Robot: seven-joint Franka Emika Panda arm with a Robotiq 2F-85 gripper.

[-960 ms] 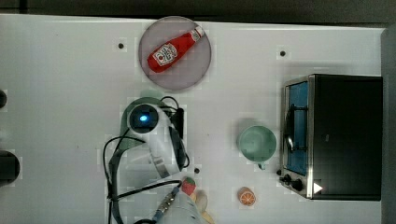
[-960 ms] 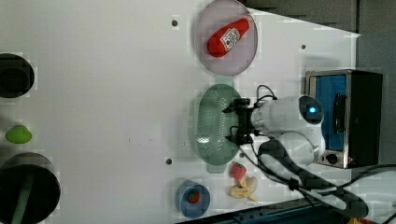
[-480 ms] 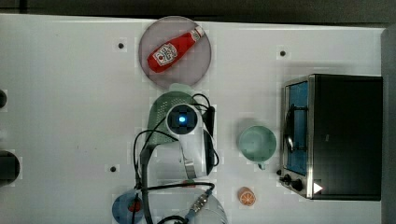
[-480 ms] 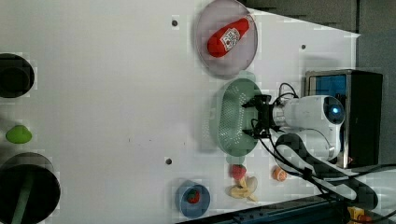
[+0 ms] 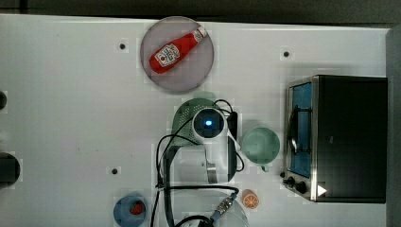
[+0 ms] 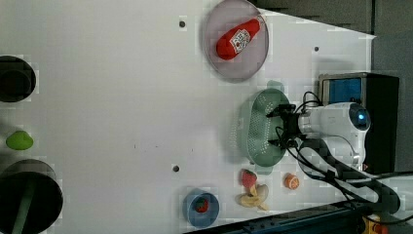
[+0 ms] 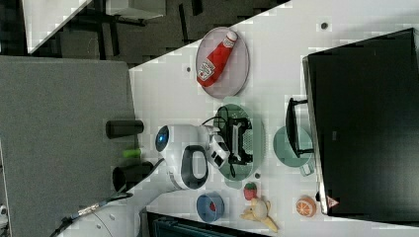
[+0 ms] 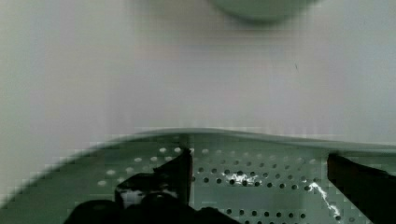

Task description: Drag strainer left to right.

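The pale mint-green oblong plastic strainer [image 6: 258, 129], its inside dotted with small holes, lies on the white table [image 5: 71, 118] just below the round grey plate [image 5: 178, 54] with the red ketchup bottle [image 5: 177, 49] as the top view shows them, and close to the round mint-green cup [image 5: 260, 145] on the top view's right, which stands in front of the black toaster oven [image 5: 345, 137]. It looks light, stiff and thin-walled, likely to slide easily over the smooth top (and just as likely to pivot or tip if pushed far from its middle). The long side wall seems the best purchase, pressed from inside.

The black two-fingered gripper [image 6: 281, 126] stands wide open inside the bowl of the strainer, holding nothing. In the wrist view its dark fingertips [image 8: 180, 168] sit low against the perforated floor, near the far wall; whether they actually touch the plastic I cannot tell.
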